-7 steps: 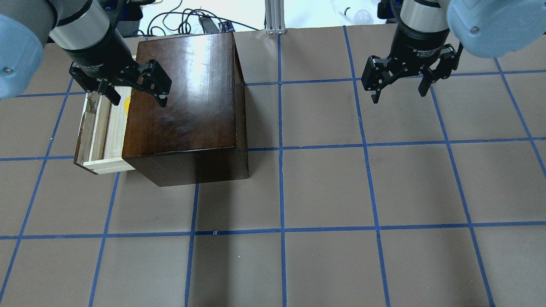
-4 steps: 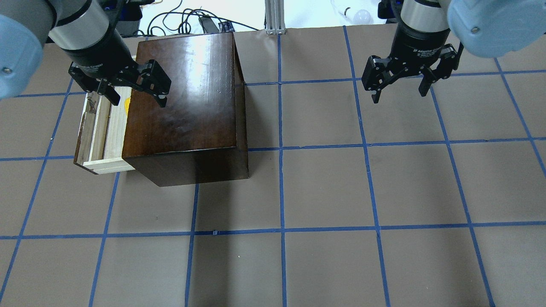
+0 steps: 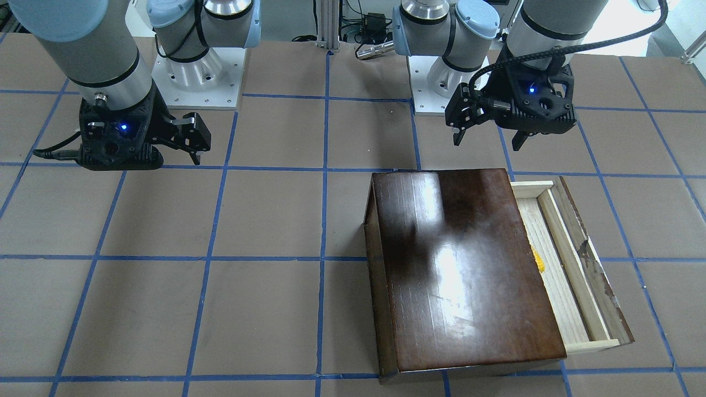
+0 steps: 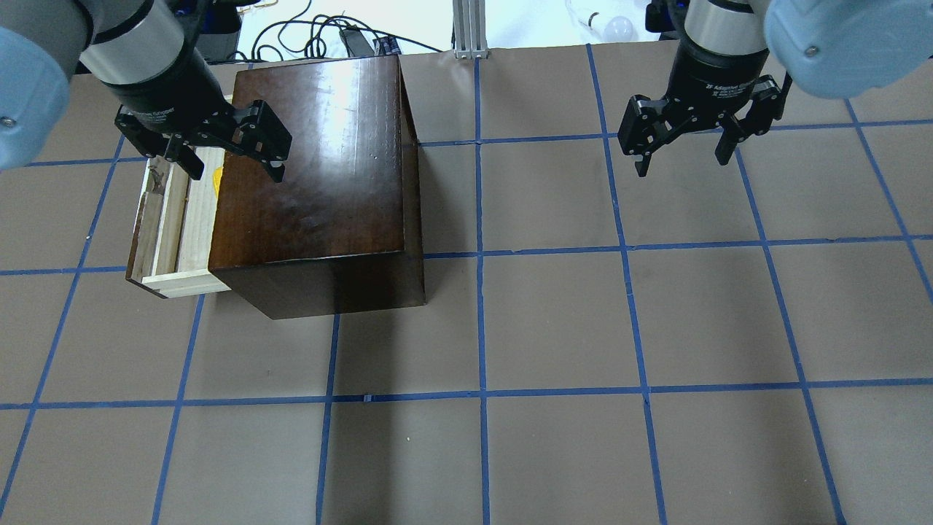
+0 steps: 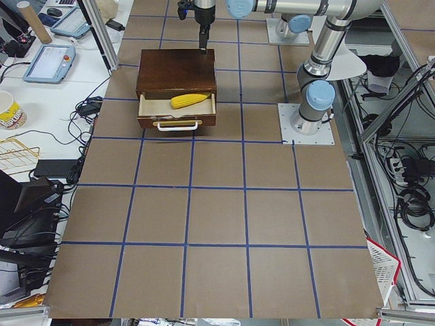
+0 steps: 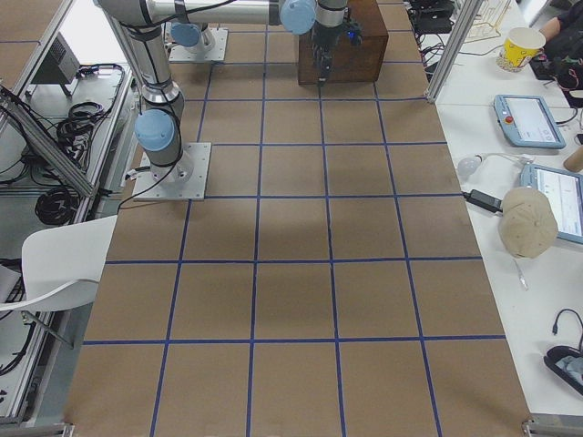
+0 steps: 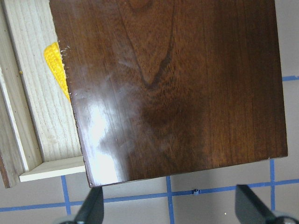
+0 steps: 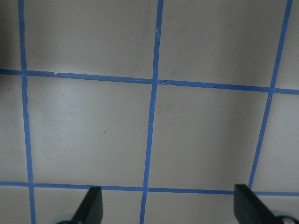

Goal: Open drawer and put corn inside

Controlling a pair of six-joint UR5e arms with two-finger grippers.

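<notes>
The corn (image 5: 188, 101) lies lengthwise in the pulled-out drawer (image 3: 554, 292) of the dark wooden box (image 4: 313, 168), with your left jaws spread wide and empty above the box and your right jaws, just as wide and empty, over the tabletop (image 4: 554, 328) well apart. Small and probably light and hard, the bumpy cob looks prone to rolling, so take it across its thick middle; the drawer should slide by its white handle (image 5: 178, 125)

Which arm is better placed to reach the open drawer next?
Left. The left gripper, open, hangs over the box beside the drawer holding the corn; the right gripper is open over the table, far off.
</notes>
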